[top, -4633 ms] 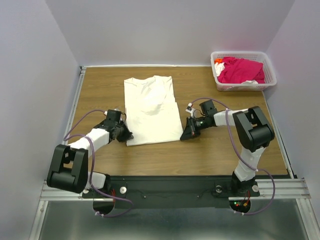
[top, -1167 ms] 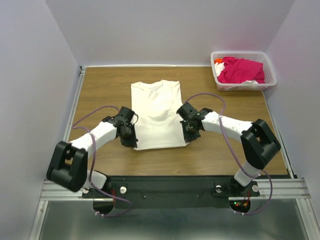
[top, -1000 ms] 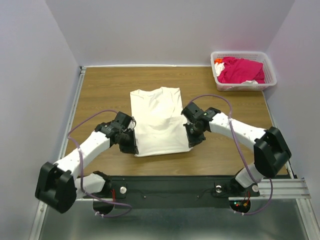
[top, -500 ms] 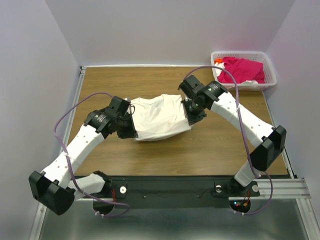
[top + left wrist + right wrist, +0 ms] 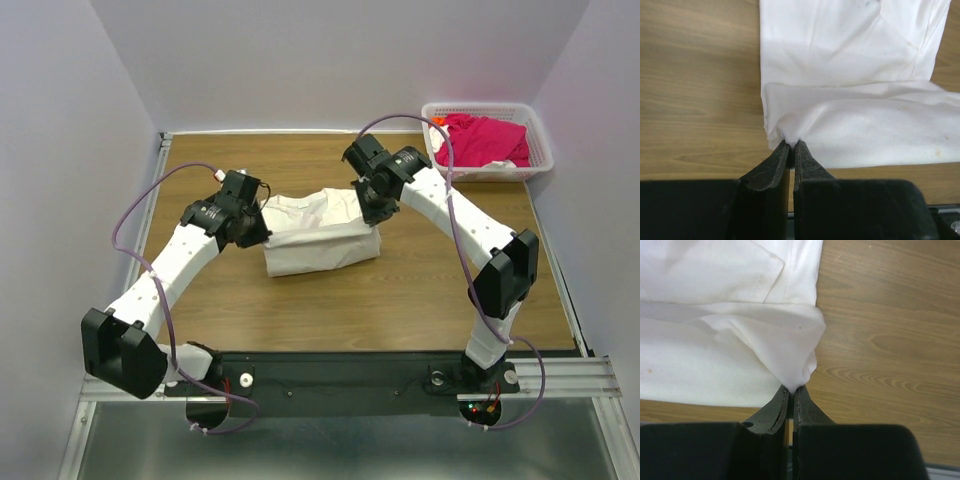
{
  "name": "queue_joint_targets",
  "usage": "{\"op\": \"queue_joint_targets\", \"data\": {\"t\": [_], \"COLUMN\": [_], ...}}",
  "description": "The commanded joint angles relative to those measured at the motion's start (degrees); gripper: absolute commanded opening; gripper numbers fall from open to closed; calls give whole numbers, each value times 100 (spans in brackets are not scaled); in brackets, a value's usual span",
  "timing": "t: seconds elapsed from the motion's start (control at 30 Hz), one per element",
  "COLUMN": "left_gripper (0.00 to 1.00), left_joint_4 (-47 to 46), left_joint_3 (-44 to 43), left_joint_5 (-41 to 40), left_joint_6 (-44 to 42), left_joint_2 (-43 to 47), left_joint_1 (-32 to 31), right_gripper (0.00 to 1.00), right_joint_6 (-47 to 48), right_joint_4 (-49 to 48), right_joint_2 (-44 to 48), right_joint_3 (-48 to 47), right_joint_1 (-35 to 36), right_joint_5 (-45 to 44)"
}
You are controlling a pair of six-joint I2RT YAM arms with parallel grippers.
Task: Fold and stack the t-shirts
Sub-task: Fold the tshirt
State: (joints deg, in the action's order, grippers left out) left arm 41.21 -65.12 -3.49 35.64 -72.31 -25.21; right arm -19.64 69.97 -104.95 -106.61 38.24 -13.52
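Looking down from the top view, I have bare table (image 5: 400, 290) across the whole lower band of the frame, from the white shirt (image 5: 320, 238) down to the table's bottom edge. More bare wood lies to the left and right of the cloth. Above the shirt a narrower strip of wood runs to the back edge. Walls (image 5: 60, 120) close off the left, upper and right sides. The basket (image 5: 541, 150) sits in the upper right corner, well apart from the white shirt, with the pink shirt (image 5: 482, 140) heaped inside it.

The white shirt lies at the centre of the frame, doubled over on itself into a wide band. My left gripper (image 5: 260, 224) is at the band's left end and my right gripper (image 5: 373, 210) at its upper right end.

Seen from the left wrist, the left gripper (image 5: 792, 145) has its jaws pressed almost together on a bunched corner of cloth at lower middle. The shirt spreads up and to the right, with wood to the left.

From the right wrist, the right gripper (image 5: 791, 388) pinches a hanging corner the same way. Here the cloth fills the upper left and wood fills the right.
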Motion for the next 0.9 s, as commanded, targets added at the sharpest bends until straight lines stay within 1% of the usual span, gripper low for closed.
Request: {"op": "queue_joint_targets", "data": {"t": [0.0, 0.23, 0.37, 0.5, 0.63, 0.7, 0.77, 0.87], "left_gripper": [0, 0, 0, 0, 0, 0, 0, 0], "left_joint_4": [-667, -1176, -1527, -1765, -2073, -2266, -2441, -2530], "left_joint_3": [-474, -616, -694, -774, -774, -791, -853, -941], "left_joint_5": [-231, -258, -188, -223, -188, -187, -231, -380], "left_joint_6": [-346, -689, -891, -962, -1059, -1138, -1191, -1243], "left_joint_2": [-186, -739, -1108, -1416, -1803, -1970, -2347, -2594], "left_joint_1": [236, 508, 772, 895, 983, 1001, 1036, 1080], "right_gripper": [1, 1, 1, 1, 1, 1, 4, 6], "right_joint_6": [127, 250, 337, 452, 479, 452, 400, 294], "right_joint_4": [-537, -1003, -1249, -1293, -1399, -1530, -1688, -1873], "right_joint_2": [-43, -341, -657, -1115, -1563, -1713, -1958, -2073], "right_joint_3": [-282, -413, -799, -1334, -1590, -1583, -1504, -1381], "right_joint_1": [-185, -457, -607, -695, -765, -783, -835, -906], "right_joint_5": [-318, -362, -266, -204, -55, -37, -10, -37]}}
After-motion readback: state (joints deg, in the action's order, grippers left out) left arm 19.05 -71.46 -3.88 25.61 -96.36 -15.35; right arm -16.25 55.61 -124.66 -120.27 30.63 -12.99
